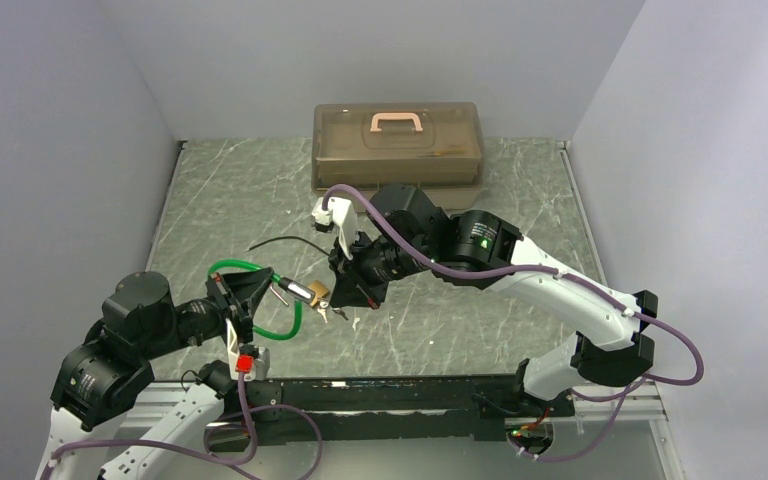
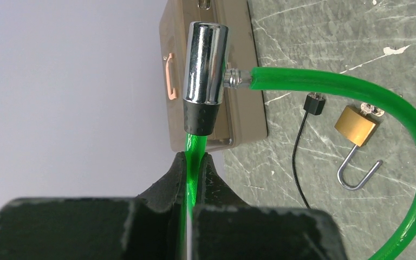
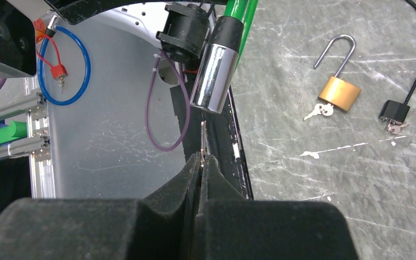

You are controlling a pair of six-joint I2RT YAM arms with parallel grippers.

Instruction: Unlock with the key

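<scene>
L hand (image 2: 195, 162) pinches green cable (image 2: 357, 92) by chrome lock (image 2: 206, 62). R hand (image 3: 201, 160) pinches key (image 3: 203, 138), tip near lock's end. Brass padlock (image 3: 338, 92) open on worktop (image 3: 357, 189).

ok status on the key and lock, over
Left tool shut on green coated cable, below its chrome lock cylinder. Right tool shut on small silver key, tip near cylinder's end, apparently not in. Nothing between them.

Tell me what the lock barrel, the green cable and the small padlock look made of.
Lock barrel: likely chromed metal, judging by its mirror-bright reflections. Green cable: glossy translucent plastic sleeve, with a bare metal end at the barrel. Padlock: brass-coloured matte body with a silvery, steel-looking shackle.
</scene>
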